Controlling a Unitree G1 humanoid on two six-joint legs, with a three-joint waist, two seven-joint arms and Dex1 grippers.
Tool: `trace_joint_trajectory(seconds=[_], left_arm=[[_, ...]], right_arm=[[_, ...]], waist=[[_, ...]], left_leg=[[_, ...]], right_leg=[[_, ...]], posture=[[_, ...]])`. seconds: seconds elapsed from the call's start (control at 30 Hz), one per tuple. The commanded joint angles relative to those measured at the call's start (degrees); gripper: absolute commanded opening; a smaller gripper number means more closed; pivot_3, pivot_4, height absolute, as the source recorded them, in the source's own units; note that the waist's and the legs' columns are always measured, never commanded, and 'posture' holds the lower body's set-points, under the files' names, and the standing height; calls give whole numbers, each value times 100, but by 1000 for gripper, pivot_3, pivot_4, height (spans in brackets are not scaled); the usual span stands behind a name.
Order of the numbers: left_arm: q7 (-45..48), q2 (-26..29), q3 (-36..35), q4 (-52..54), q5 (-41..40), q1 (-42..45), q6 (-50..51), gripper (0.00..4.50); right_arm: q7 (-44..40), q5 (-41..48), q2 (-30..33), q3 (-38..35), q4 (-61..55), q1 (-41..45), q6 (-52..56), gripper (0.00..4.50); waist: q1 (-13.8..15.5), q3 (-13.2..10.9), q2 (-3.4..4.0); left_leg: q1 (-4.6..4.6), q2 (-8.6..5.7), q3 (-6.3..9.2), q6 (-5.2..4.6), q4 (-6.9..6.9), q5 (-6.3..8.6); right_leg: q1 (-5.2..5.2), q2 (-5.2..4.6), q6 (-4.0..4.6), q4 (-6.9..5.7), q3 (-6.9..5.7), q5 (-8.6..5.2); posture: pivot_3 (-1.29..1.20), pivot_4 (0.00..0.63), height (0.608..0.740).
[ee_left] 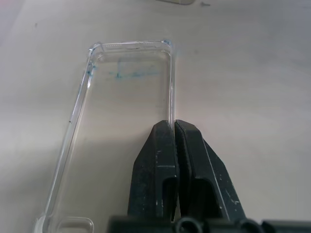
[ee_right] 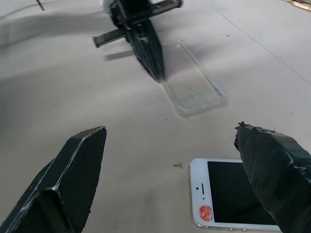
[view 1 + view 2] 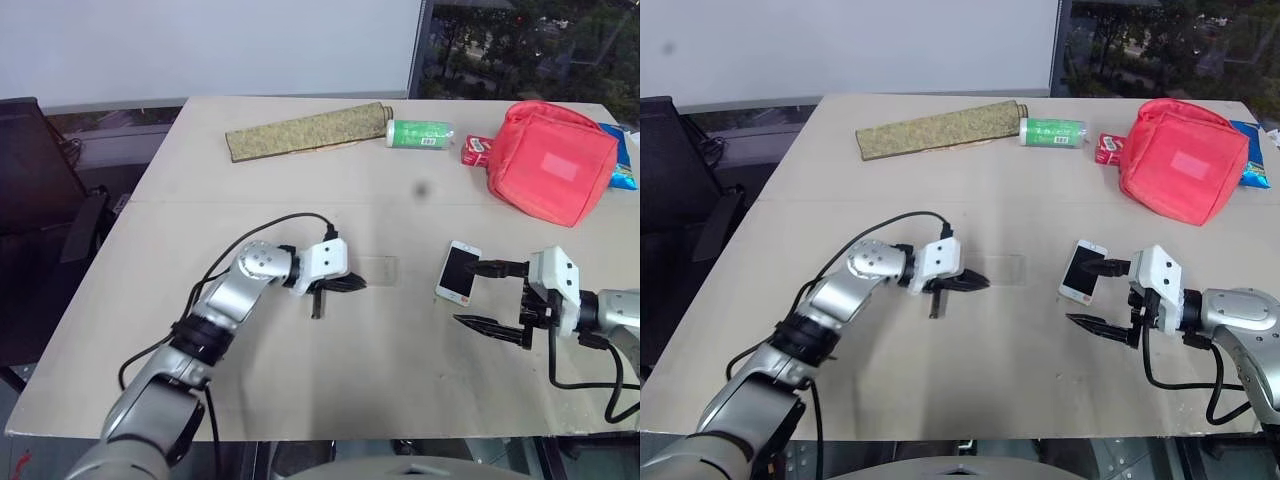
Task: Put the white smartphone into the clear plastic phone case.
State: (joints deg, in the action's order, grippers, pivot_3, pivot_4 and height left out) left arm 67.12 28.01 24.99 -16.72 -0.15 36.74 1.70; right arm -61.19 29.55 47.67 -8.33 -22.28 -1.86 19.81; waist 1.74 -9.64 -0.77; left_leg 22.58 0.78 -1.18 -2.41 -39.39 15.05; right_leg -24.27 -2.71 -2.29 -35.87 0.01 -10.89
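Smartphone (image 3: 459, 271), white w/ black screen, lies face up on the surface (image 3: 400, 380), right of centre, apart from the clear case (image 1: 121, 121). The case lies flat, open side up, near mid-surface, just left of the phone w/ a bare gap between them.

Left tool (image 3: 340, 284) is pinched tight: in the left wrist view its two black fingers (image 1: 155, 165) meet at the tips right on one long wall of the case, so it looks clamped on that thin rim, though how firm the bite is can't be told. Right tool (image 3: 490, 295) is spread wide; one finger reaches toward the phone's near edge, the other hangs lower, clear of it. Nothing is held on that side. In the right wrist view the phone's end w/ the red round sticker sits between the fingers, closer to one.

Step in hand, as I read it: case is being steadied or secured, phone pickup not yet done. Phone isn't in the case at all, so task is early.

Next move prob needs the right tool to straddle the phone across its narrow width, close on the side edges, lift, then carry it over the case & line up the corners before pressing in. Left should hold the shell square meanwhile; a thin, light case could skid or twist.
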Motion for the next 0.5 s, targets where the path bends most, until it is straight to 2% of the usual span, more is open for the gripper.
trace_joint_trajectory(seconds=[0.03, 0.17, 0.2, 0.27, 0.3, 0.5], left_arm=[[219, -207, 142, -222, 58, 198, -94, 88], [308, -363, 88, -293, 57, 272, -39, 88], [349, -382, 66, -229, 18, 249, 17, 325], [371, -390, 25, -99, -8, 205, 89, 966], [341, -399, -12, -32, -10, 190, 119, 1423], [197, -329, -660, 1343, -788, 28, 1278, 4444]], right_arm=[[86, -60, 85, -256, -49, -25, -73, 4500], [263, -143, 42, -305, -78, -82, -76, 4500], [307, -161, 25, -303, -84, -87, -67, 4500], [489, -263, -46, -284, -50, -54, -85, 4500], [587, -318, -85, -268, -24, -21, -93, 4500], [1421, -554, -490, -55, -19, 326, 350, 4500]], waist=[[-4, 0, 0], [6, 0, 0], [15, 0, 0], [18, -1, -1], [14, -1, -1], [-86, -4, -4]], left_leg=[[4, -5, 0, -1, 1, 1], [13, -17, 7, -13, 14, 8], [16, -18, 12, -13, 16, 9], [19, -19, 14, -18, 16, 11], [20, -19, 13, -19, 16, 12], [19, -13, 32, -21, 15, 14]], right_leg=[[-1, 1, -3, 0, 0, 2], [-2, 5, -5, -1, -8, 2], [-2, 6, -4, -1, -11, 2], [-2, 6, -4, 0, -12, 1], [-2, 6, -7, 1, -11, -1], [-5, 3, -19, 0, -3, -7]], posture=[[0, 150, 740], [0, 150, 740], [0, 150, 740], [0, 150, 740], [0, 150, 740], [0, 150, 740]])
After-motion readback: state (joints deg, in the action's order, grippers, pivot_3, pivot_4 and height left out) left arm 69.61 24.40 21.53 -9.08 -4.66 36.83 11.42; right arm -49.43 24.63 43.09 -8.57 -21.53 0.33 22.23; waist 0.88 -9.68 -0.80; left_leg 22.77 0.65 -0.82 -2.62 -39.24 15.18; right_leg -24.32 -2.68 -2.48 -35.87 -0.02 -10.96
